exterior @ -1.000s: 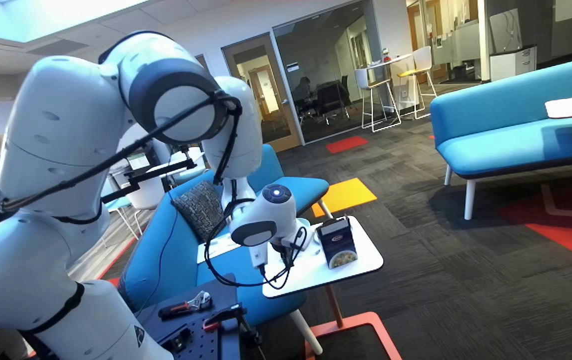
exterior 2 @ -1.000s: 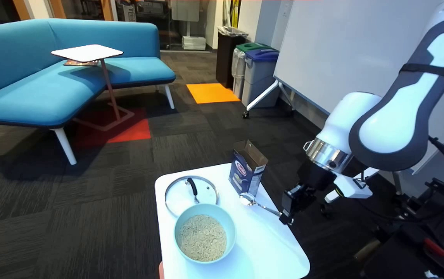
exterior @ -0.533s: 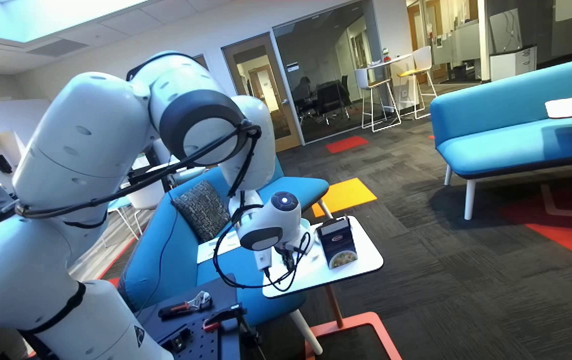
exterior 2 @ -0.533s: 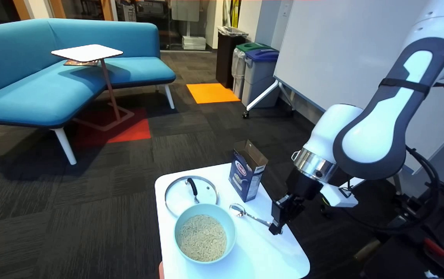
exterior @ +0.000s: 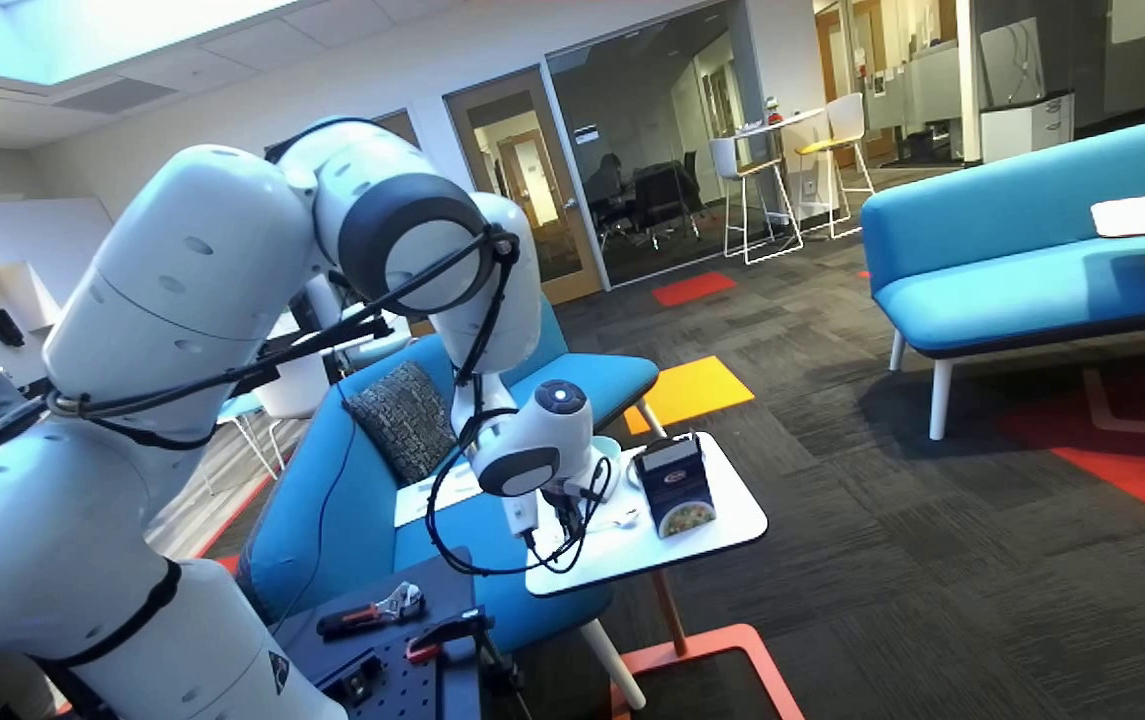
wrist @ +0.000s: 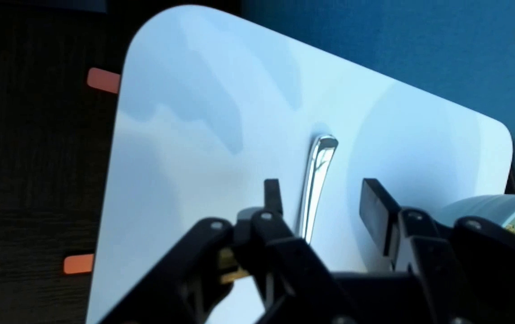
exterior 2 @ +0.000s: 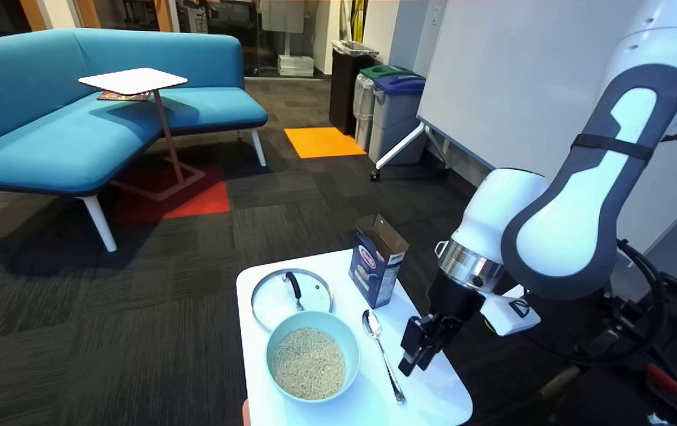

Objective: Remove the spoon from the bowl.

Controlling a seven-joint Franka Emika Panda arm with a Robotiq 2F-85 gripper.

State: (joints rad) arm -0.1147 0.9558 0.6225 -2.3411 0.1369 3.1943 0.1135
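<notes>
Your spoon [wrist: 316, 184] is out of the bowl [exterior 2: 352, 356], lying beside it on the surface [exterior 2: 433, 402], and your fingers [wrist: 374, 216] are spread, pinching nothing, so removal looks done, likely just backing off left.

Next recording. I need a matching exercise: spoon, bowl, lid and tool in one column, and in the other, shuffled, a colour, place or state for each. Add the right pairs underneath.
Things
1. Spoon
2. Bowl
3. Lid
4. Tool

Descriptions
A. Clear, with a black handle
B. Black, jaws apart
C. Pale blue-green, with small beige bits inside
D. Shiny silver, lying on the table

Pairs: 1-D, 2-C, 3-A, 4-B
</notes>
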